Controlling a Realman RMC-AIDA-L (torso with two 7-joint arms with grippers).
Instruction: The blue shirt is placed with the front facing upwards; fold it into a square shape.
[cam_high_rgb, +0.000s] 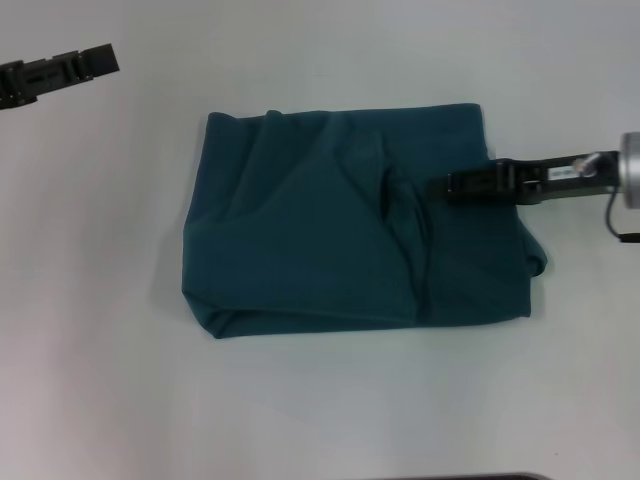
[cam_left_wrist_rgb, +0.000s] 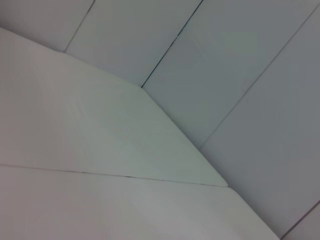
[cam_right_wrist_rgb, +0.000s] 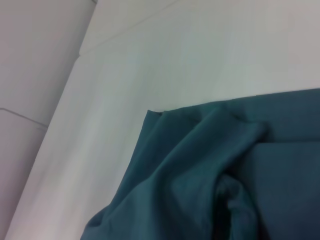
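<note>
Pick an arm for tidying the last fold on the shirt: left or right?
Right, probably. The right gripper is over the folded blue shirt, beside a raised crease. The left gripper sits over bare table at the far left, away from the cloth.

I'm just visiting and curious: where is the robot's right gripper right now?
In the head view the right gripper reaches in from the right side, over the right part of the folded blue shirt on the white table.
</note>
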